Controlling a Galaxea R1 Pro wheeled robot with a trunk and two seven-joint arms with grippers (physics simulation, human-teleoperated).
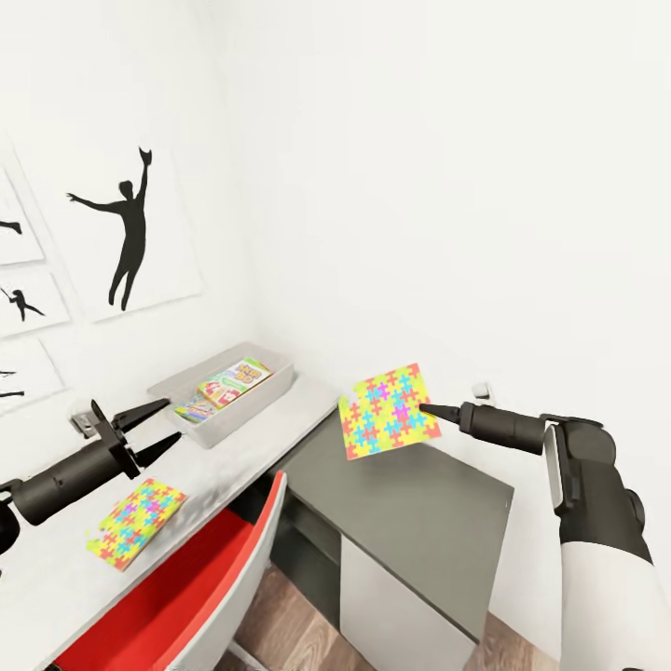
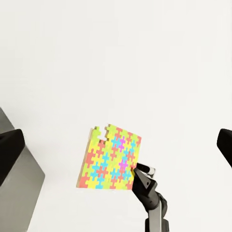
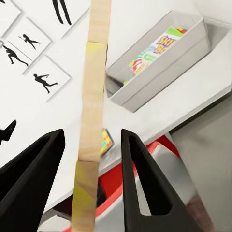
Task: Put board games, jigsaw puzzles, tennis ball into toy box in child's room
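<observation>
Closest to me, my right gripper (image 1: pixel 427 408) pinches one jigsaw puzzle (image 1: pixel 388 411) by its edge and holds it up on end in the air, above the dark grey cabinet (image 1: pixel 419 508) that stands beside the white table (image 1: pixel 280 424); in the right wrist view its wooden edge (image 3: pixel 93 116) runs between my two black fingers (image 3: pixel 137 179), which close on it. My left gripper (image 1: pixel 157 428) hangs over the white table with its jaws parted and nothing between them. Just below it, flat on the table near the front edge, lies the second jigsaw puzzle (image 1: pixel 136 521), and a red chair (image 1: pixel 196 587) is tucked under the table there. Farther back along the table, against the wall, sits the grey toy box (image 1: pixel 222 391) with board games (image 1: pixel 226 387) already lying inside it. On the wall beyond hang white prints of black silhouette figures (image 1: pixel 126 233).
</observation>
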